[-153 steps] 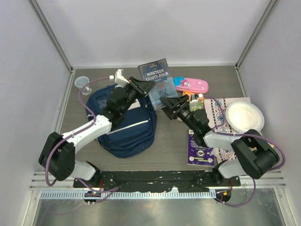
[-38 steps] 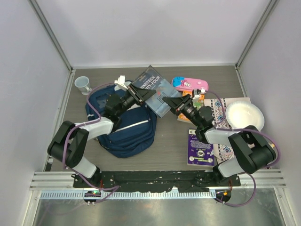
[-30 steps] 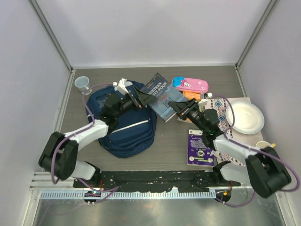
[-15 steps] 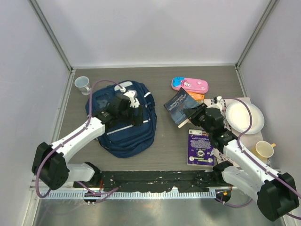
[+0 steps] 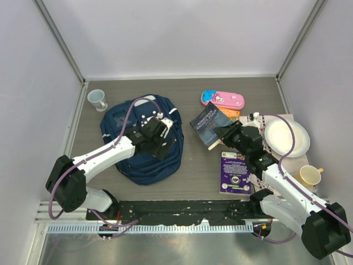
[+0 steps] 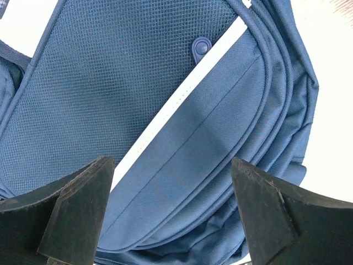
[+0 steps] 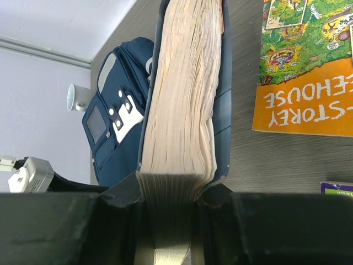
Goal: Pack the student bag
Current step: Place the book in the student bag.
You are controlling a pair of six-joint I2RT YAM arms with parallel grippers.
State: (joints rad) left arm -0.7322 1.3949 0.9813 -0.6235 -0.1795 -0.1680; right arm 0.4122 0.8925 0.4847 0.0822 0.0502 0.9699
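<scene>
bag: student bag (image 5: 162,165) lies front-up on the left half of the table (image 5: 187,91) | book: dark-blue paperback (image 7: 185,99) sits tilted to the bag's right, not touching it | my left gripper (image 6: 172,171): jaws spread wide, empty, over the bag's front pocket | my right gripper (image 7: 171,193): clamped on the paperback's edge

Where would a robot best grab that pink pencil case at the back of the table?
Probably around its middle, from straight above. The pink pencil case lies flat, long side running left to right, so a pinch from front to back spans its narrow width. The orange book lies close to its near edge, leaving little room on that side.
</scene>
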